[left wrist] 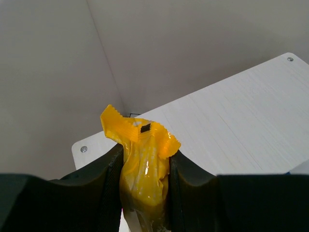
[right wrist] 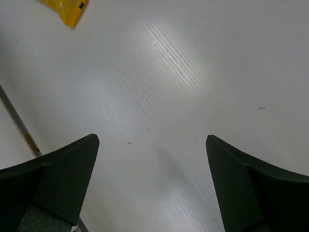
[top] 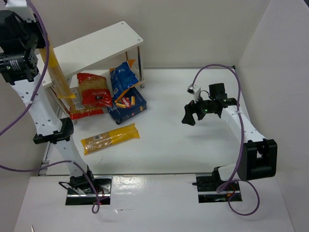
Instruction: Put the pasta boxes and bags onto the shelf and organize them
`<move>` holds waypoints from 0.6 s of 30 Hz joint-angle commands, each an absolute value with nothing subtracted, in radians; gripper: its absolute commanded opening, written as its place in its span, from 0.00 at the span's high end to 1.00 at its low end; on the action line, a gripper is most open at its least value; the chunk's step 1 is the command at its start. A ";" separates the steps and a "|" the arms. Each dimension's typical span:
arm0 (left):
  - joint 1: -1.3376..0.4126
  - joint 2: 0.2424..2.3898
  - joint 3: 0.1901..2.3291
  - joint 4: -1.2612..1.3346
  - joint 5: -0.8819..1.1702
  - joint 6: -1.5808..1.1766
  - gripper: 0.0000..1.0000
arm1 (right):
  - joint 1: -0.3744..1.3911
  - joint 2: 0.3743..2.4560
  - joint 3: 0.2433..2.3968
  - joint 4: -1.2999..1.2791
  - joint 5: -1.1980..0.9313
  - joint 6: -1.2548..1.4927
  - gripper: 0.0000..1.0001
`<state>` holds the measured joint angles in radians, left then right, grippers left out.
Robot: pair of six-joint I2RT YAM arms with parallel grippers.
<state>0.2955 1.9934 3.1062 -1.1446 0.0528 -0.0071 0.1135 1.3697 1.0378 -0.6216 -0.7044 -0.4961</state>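
My left gripper [left wrist: 145,180] is shut on a long yellow spaghetti pack [left wrist: 143,159], pinched just below its crimped end. In the top view that pack [top: 57,73] hangs tilted from the left gripper [top: 39,52] by the left end of the white shelf [top: 99,43]. The shelf board [left wrist: 236,121] lies beyond the fingers. A second yellow pack [top: 110,138] lies flat on the table. Two red bags [top: 94,90], a blue bag [top: 124,77] and a dark-blue box [top: 128,104] sit under and in front of the shelf. My right gripper [top: 191,116] [right wrist: 152,140] is open over bare table, holding nothing.
White walls close in the table at the back, left and right. Thin metal shelf legs [top: 139,67] stand among the packs; the table's front edge shows at the left of the right wrist view, with a yellow pack's corner [right wrist: 65,9] at the top.
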 commanded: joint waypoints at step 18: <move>0.307 2.311 3.135 -0.847 -0.055 0.028 1.00 | 0.118 1.442 1.043 -0.649 -0.758 -0.532 0.00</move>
